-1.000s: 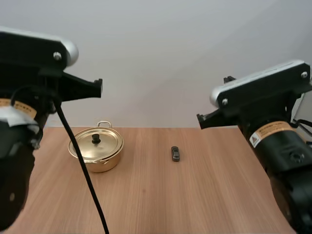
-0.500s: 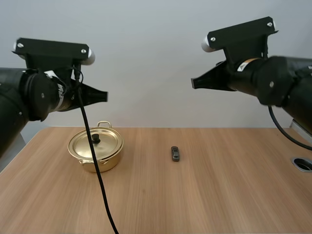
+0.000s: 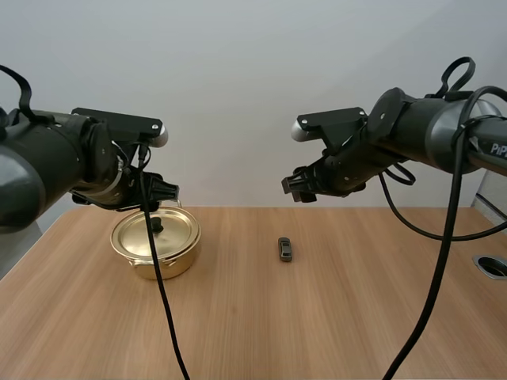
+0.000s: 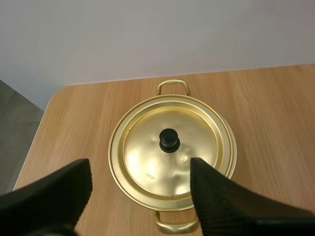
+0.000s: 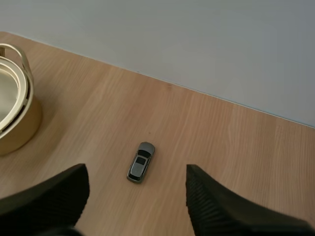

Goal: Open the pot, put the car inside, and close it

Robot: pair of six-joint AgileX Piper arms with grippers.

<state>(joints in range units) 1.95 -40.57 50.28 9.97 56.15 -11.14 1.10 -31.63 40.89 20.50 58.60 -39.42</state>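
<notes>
A gold pot (image 3: pixel 156 241) stands on the left of the wooden table, its lid on, with a black knob (image 3: pixel 156 227). A small grey toy car (image 3: pixel 285 249) lies near the table's middle. My left gripper (image 3: pixel 162 192) hangs above the pot's near side. Seen from the left wrist, the left gripper (image 4: pixel 139 167) is open over the lid (image 4: pixel 162 162), above the knob (image 4: pixel 169 140). My right gripper (image 3: pixel 297 188) hovers above and in front of the car. From the right wrist, the right gripper (image 5: pixel 136 172) is open high over the car (image 5: pixel 141 162), with the pot's rim (image 5: pixel 15 118) to one side.
A round grommet hole (image 3: pixel 493 266) sits at the table's right edge. Bare wood (image 3: pixel 238 317) lies between the pot and the car and along the front. A grey wall stands behind the table.
Both arms have swung out from near the camera and lowered over the table, left over the pot, right over the car. Both grippers now stand open.
</notes>
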